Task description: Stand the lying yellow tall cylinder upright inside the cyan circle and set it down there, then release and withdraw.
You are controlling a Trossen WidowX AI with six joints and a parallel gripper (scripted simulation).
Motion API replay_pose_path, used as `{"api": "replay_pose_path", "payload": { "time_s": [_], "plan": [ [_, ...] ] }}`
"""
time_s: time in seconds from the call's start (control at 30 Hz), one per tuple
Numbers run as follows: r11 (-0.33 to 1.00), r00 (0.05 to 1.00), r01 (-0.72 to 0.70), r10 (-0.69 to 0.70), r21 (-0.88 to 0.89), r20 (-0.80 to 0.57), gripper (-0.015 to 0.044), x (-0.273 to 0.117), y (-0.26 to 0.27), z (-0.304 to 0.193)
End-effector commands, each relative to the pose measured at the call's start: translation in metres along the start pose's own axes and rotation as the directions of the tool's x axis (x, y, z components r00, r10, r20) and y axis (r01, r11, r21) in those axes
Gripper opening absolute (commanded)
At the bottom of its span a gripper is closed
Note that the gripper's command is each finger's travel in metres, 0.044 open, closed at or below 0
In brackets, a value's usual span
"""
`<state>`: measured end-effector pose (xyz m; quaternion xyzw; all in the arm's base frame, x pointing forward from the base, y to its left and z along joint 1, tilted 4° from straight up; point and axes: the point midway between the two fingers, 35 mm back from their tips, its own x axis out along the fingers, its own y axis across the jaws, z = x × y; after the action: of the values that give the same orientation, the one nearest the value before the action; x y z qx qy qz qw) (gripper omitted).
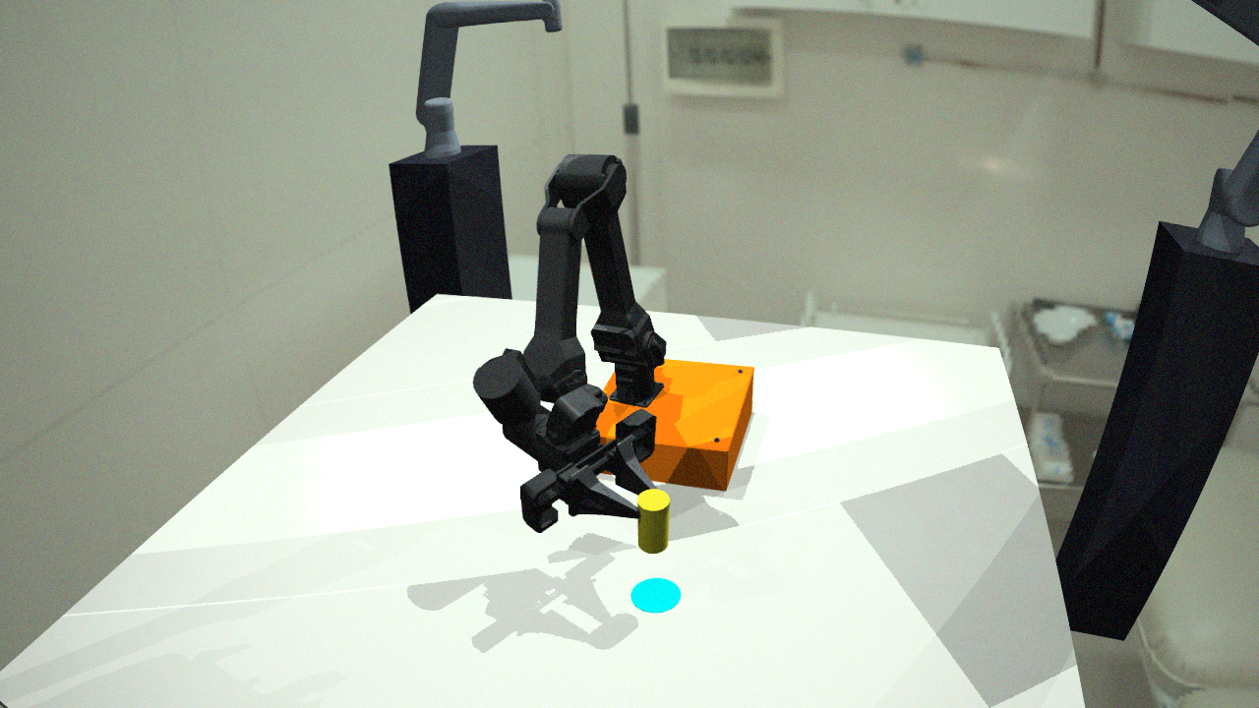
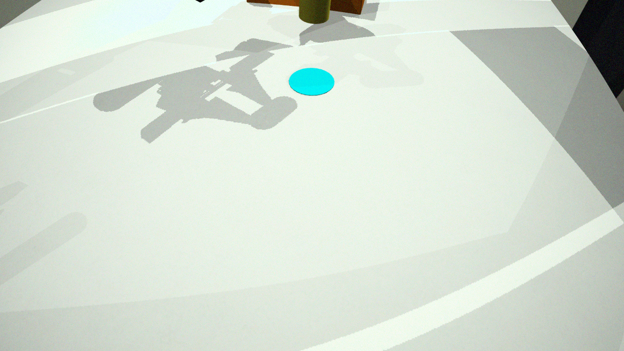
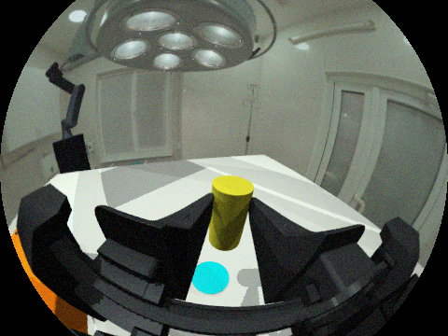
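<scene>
The yellow tall cylinder (image 1: 653, 522) (image 2: 314, 10) (image 3: 229, 215) is upright in the air, and its top is cut off in the exterior view. The flat cyan circle (image 1: 655, 596) (image 2: 311, 81) (image 3: 211, 277) lies on the table, and bare table shows between it and the cylinder's lower end in the top and exterior views. My gripper (image 1: 646, 501) (image 3: 231, 201) is shut on the upper part of the cylinder, with one finger on each side. Its fingertips are out of view in the exterior view.
The arm's orange base block (image 1: 689, 422) (image 2: 346, 6) (image 3: 70, 314) stands on the white table (image 1: 352, 528) behind the cylinder. Dark pillars (image 1: 450, 228) (image 1: 1162, 422) stand beyond the table at the back left and at the right. Shadows of the arm fall left of the circle.
</scene>
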<state>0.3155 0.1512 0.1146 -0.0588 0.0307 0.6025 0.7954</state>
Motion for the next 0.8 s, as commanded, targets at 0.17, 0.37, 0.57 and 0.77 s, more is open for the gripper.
{"api": "replay_pose_path", "payload": {
  "time_s": [0.17, 0.37, 0.57, 0.77],
  "plan": [
    [1.000, 0.999, -0.023, 0.023, -0.017, 0.029, 0.0105, -0.007, 0.010, 0.001],
    [0.999, 0.998, -0.035, 0.036, -0.032, 0.045, 0.0105, -0.011, 0.015, 0.002],
    [0.999, 0.998, -0.035, 0.037, -0.033, 0.046, 0.0105, -0.011, 0.015, 0.002],
    [0.999, 0.998, -0.035, 0.037, -0.033, 0.046, 0.0105, -0.011, 0.015, 0.002]
  ]
}}
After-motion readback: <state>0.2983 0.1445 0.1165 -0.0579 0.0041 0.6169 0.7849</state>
